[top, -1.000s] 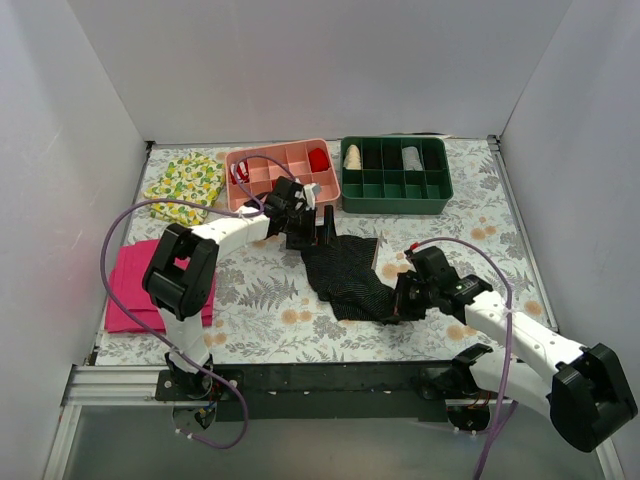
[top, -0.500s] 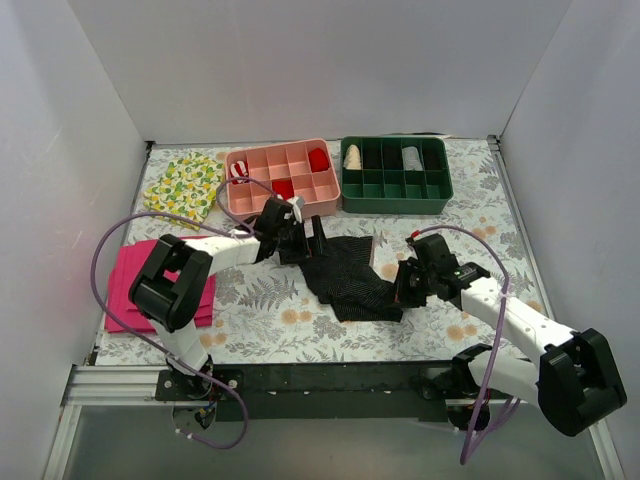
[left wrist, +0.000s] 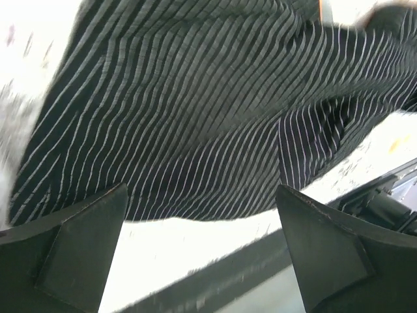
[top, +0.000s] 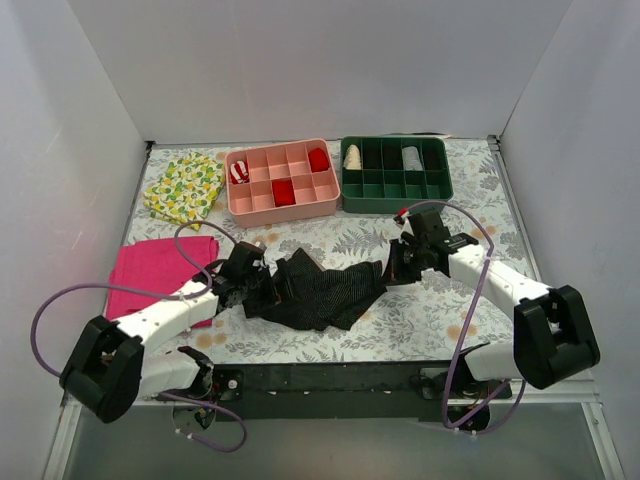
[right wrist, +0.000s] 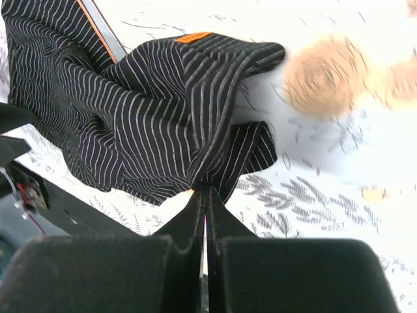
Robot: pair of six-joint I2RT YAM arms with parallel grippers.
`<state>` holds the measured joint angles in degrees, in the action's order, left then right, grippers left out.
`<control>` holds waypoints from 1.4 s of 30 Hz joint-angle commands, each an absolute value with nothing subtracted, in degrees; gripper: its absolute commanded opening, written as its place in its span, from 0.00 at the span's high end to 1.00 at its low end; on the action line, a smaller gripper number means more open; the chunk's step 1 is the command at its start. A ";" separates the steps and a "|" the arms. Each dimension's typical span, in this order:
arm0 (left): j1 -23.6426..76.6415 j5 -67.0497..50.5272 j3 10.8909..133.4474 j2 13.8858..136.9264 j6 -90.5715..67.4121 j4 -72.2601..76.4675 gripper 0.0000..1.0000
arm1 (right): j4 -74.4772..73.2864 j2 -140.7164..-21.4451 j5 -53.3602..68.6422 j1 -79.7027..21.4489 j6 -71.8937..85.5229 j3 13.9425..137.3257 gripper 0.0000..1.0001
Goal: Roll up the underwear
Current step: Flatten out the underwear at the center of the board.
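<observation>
The underwear (top: 322, 292) is a black, thin-striped garment lying crumpled and stretched sideways on the floral table. My right gripper (top: 392, 270) is shut on its right corner, and in the right wrist view the fabric (right wrist: 143, 111) bunches into the closed tips of that gripper (right wrist: 206, 190). My left gripper (top: 268, 292) sits low at the garment's left end, open. In the left wrist view that gripper (left wrist: 202, 228) shows its two fingers (left wrist: 65, 261) wide apart with nothing between them, and the striped cloth (left wrist: 195, 111) lies just ahead of them.
A pink compartment tray (top: 255, 205) and a green one (top: 395, 205) stand at the back. A lemon-print cloth (top: 185, 187) lies back left and a folded magenta cloth (top: 150, 275) at the left. The black front rail (top: 330, 378) runs along the near edge.
My left arm has swung from the garment's far side to its near left end, staying open. My right gripper has carried its corner farther back, stretching the underwear sideways.
</observation>
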<state>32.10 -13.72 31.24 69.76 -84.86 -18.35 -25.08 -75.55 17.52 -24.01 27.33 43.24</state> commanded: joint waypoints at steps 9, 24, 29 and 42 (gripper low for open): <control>32.70 -1.76 53.87 70.29 -76.22 -34.20 0.02 | -30.59 -66.89 19.43 -23.91 17.04 40.87 0.77; 28.83 -9.31 60.82 91.31 -62.14 -20.48 0.02 | -22.33 -61.70 17.49 -22.85 32.69 38.75 0.56; 27.51 -10.02 61.52 94.74 -58.90 -18.38 0.02 | -22.41 -64.86 19.16 -22.15 31.12 41.74 0.55; 26.19 -10.63 64.24 103.26 -55.98 -15.21 0.14 | -22.24 -68.29 19.42 -20.31 28.65 44.21 0.57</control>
<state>26.35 -10.00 62.11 102.21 -56.88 -17.12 -23.75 -67.99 18.65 -21.19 29.98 41.69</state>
